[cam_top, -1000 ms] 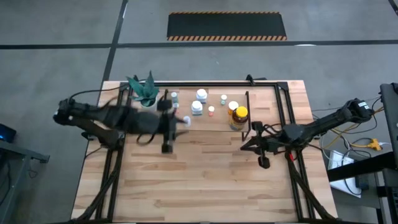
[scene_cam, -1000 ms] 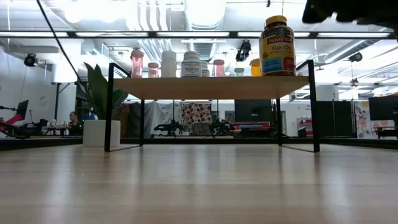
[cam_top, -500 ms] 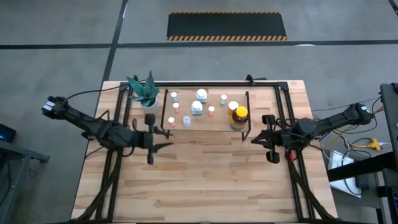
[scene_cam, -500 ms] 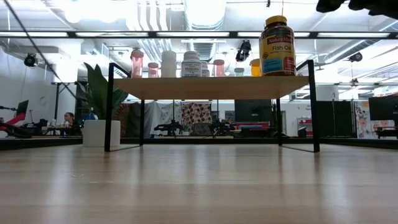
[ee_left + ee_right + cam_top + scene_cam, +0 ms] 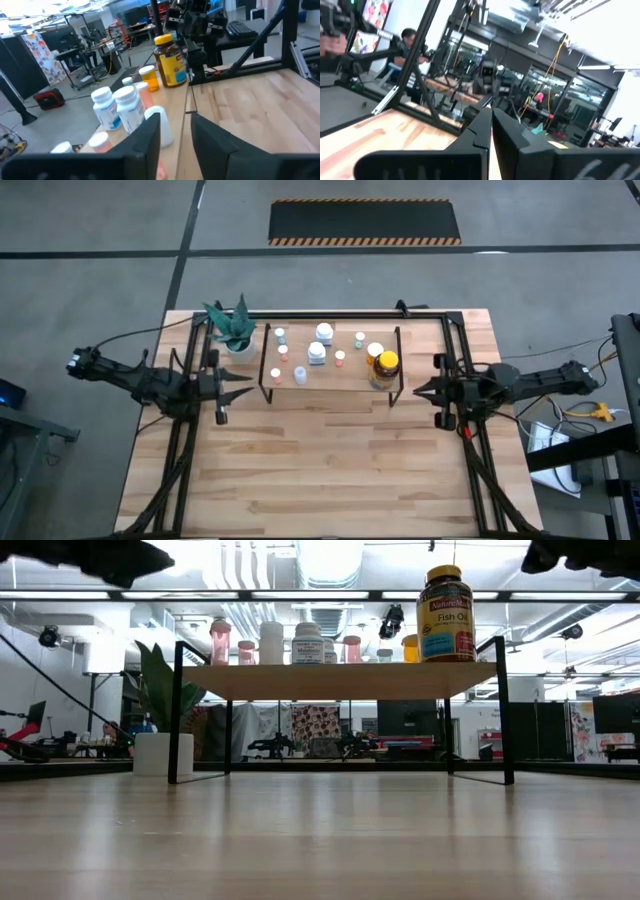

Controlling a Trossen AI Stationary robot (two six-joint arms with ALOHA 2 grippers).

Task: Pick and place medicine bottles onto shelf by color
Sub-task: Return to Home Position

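Bottles (image 5: 317, 352) all stand on the shelf (image 5: 340, 380), the amber one (image 5: 384, 367) at its right end. We see the left gripper (image 5: 232, 385) open and empty left of it, and the right gripper (image 5: 425, 390) closed and empty to its right.

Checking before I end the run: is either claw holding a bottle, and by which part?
Nothing is held. The left claw is open and empty; the right claw is shut on nothing. The medicine bottles stand on the shelf.

medicine bottles (image 5: 318, 352) on shelf (image 5: 335, 383), plant (image 5: 233, 328) left of shelf
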